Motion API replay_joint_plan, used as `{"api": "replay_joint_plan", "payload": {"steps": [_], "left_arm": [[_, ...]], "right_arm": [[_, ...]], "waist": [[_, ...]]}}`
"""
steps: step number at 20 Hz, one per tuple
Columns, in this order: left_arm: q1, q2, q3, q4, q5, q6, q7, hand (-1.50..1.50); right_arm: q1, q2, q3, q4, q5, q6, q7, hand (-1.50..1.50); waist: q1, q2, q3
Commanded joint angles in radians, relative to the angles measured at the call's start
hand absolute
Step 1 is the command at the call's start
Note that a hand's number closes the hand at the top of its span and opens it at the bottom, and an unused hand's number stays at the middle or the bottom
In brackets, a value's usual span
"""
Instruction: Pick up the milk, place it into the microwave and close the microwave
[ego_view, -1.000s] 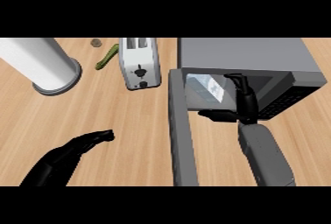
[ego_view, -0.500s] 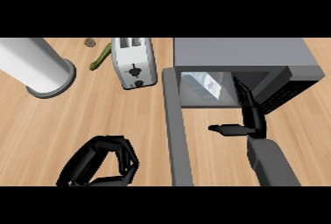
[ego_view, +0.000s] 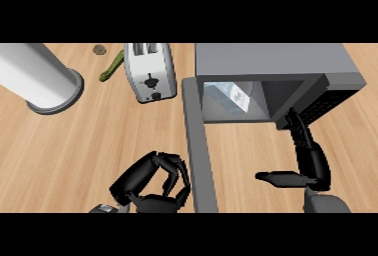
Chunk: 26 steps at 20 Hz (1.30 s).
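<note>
I see a white cylinder (ego_view: 40, 77) standing at far left on the wooden table (ego_view: 81, 140). Next to it, near the top edge, a small round brown thing (ego_view: 99, 49) and a green stick-shaped item (ego_view: 112, 67) lying beside the toaster (ego_view: 150, 71). Lower down, my left hand (ego_view: 153, 180) sits just left of the open microwave door (ego_view: 199, 150), fingers curled in, holding nothing. The door swings out toward me, edge-on. The milk (ego_view: 230, 95) is inside the microwave (ego_view: 273, 82), at the left of the cavity, clear of both hands. My right hand (ego_view: 306, 155) is at the right, fingers straight and reaching up to the cavity's right front corner, thumb sticking out left, nothing held.
</note>
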Motion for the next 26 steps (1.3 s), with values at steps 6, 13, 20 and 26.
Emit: {"api": "replay_joint_plan", "payload": {"steps": [6, 13, 20, 26], "left_arm": [[-0.074, -0.004, -0.242, 0.202, 0.032, 0.092, -0.066, 1.5], [-0.28, -0.004, -0.574, 0.455, 0.194, 0.504, -0.106, 1.5], [-0.465, -0.004, -0.675, 0.468, 0.45, 0.776, -0.064, 1.5], [-0.552, -0.004, -0.657, 0.484, 0.589, 0.9, -0.147, 1.5]], "right_arm": [[0.273, -0.06, -0.016, -0.368, -0.088, 0.079, 0.093, -1.5], [0.25, -0.114, -0.069, -0.503, -0.186, 0.133, 0.221, -1.5], [0.239, -0.14, -0.068, -0.561, -0.273, 0.204, 0.257, -1.5], [0.252, -0.177, -0.075, -0.619, -0.355, 0.273, 0.294, -1.5]], "waist": [[0.001, 0.002, 0.0], [-0.014, 0.007, 0.0], [-0.062, 0.016, -0.002], [-0.095, 0.021, -0.003]]}}
